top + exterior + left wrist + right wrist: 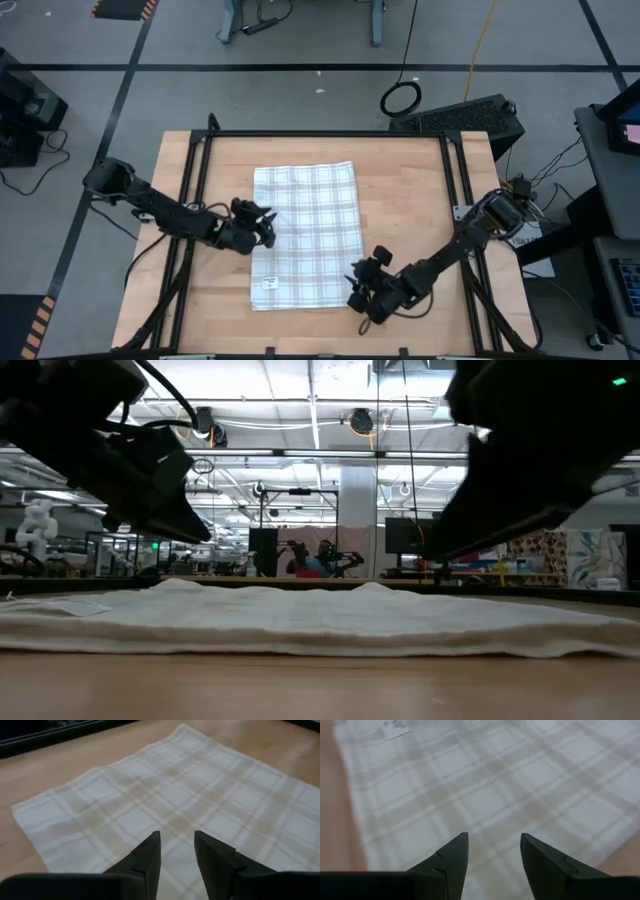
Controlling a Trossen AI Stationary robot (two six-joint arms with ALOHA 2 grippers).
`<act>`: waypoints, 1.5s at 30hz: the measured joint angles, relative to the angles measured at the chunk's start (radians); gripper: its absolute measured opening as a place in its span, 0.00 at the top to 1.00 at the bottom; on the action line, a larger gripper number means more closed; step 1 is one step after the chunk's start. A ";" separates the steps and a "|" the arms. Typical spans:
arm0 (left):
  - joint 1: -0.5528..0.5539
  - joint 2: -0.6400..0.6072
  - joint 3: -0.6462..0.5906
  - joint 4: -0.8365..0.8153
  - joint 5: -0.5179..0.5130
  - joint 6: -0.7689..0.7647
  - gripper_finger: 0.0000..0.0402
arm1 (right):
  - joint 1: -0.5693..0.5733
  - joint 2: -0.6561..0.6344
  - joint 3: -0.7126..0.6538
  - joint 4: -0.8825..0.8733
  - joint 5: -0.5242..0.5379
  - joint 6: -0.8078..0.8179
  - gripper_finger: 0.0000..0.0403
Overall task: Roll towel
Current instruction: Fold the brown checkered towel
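Note:
The towel, white with a faint grey check, lies spread flat on the wooden table, a small label near its near left corner. My left gripper is open over the towel's left edge, its fingers pointing across the cloth and slanting down. My right gripper is open over the towel's near right corner, also slanting down, with the cloth spread ahead of it. In the low view both grippers hang a little above the towel and touch nothing.
A black frame runs along the table's far, left and right edges. Bare wood lies to the right of the towel and a narrower strip to its left. Cables and equipment stand on the floor beyond the table.

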State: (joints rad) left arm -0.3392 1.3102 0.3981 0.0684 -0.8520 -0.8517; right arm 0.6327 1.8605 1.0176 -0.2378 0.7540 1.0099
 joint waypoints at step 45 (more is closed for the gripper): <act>0.335 -0.181 0.068 -0.256 0.134 0.067 0.64 | -0.104 -0.124 0.000 -0.134 0.185 -0.495 0.58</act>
State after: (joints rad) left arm -0.0041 1.1291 0.4658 -0.1875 -0.7181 -0.7850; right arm 0.5291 1.7365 1.0176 -0.3714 0.9387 0.5150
